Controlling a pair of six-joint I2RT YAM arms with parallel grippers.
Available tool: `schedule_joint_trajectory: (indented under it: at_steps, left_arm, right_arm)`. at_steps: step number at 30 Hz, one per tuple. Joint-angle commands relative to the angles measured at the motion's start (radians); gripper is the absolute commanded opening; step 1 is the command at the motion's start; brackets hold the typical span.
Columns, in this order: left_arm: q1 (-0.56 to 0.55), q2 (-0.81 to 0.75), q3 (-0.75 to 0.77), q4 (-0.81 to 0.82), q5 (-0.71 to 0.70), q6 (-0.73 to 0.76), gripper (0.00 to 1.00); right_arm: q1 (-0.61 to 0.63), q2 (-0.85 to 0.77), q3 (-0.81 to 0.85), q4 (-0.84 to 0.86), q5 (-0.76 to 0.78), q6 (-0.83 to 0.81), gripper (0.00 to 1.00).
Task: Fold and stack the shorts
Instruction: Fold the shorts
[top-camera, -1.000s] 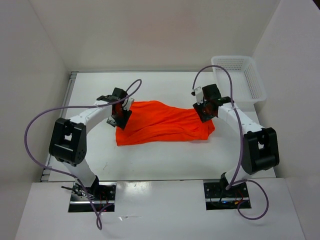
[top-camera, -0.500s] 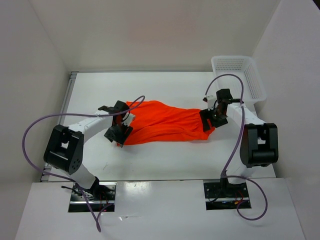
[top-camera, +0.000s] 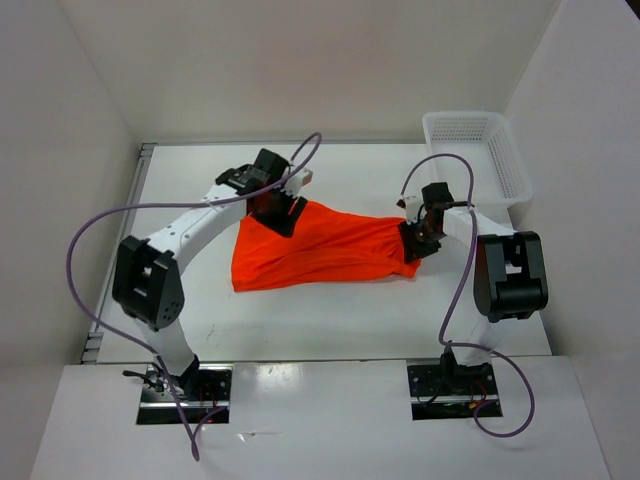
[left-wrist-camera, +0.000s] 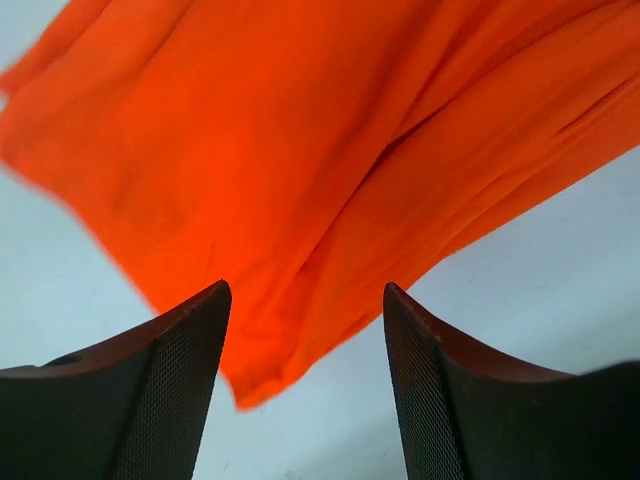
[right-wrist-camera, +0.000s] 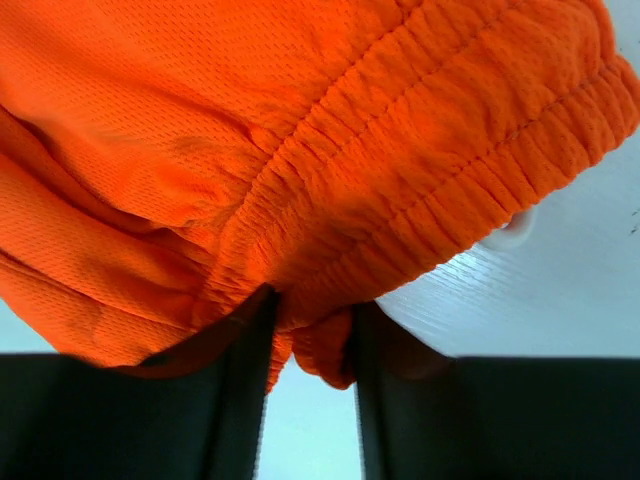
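orange shorts (top-camera: 325, 250) lie rumpled in the middle of the table (top-camera: 300, 320), no fold made yet and nothing stacked, right gripper (right-wrist-camera: 310, 315) pinching the waistband (right-wrist-camera: 420, 170) while the left gripper (left-wrist-camera: 305, 300) hangs over the far end with jaws spread, so pretty much everything's left to do

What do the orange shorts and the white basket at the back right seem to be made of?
Bright orange shorts: thin knit mesh, probably synthetic, matte; tiny holes and a gathered elastic waistband show. White lattice basket: probably rigid plastic; perforated walls.
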Motion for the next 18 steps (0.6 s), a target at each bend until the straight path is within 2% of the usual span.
schedule_joint_trajectory:
  at_steps: [1, 3, 4, 8, 15, 18]
  left_arm:
    - [-0.051, 0.17, 0.11, 0.045, 0.128, 0.004, 0.7]
    - [-0.067, 0.231, 0.153, 0.07, 0.151, 0.004, 0.7]
    - [-0.083, 0.285, 0.17, 0.099, 0.162, 0.004, 0.7]
    - [-0.122, 0.379, 0.214, 0.148, 0.171, 0.004, 0.7]
    - [-0.179, 0.454, 0.164, 0.227, 0.182, 0.004, 0.7]
    - [-0.188, 0.463, 0.15, 0.24, 0.23, 0.004, 0.7]
  right_arm:
    - [0.013, 0.036, -0.03, 0.093, 0.04, 0.03, 0.34]
    - [0.013, 0.036, -0.03, 0.093, 0.04, 0.03, 0.27]
    - [0.013, 0.036, -0.03, 0.093, 0.03, 0.03, 0.19]
    - [0.013, 0.001, -0.008, 0.084, 0.046, 0.02, 0.01]
    - [0.013, -0.066, 0.094, 0.028, 0.047, -0.01, 0.0]
    - [0.013, -0.091, 0.17, -0.026, 0.047, -0.032, 0.0]
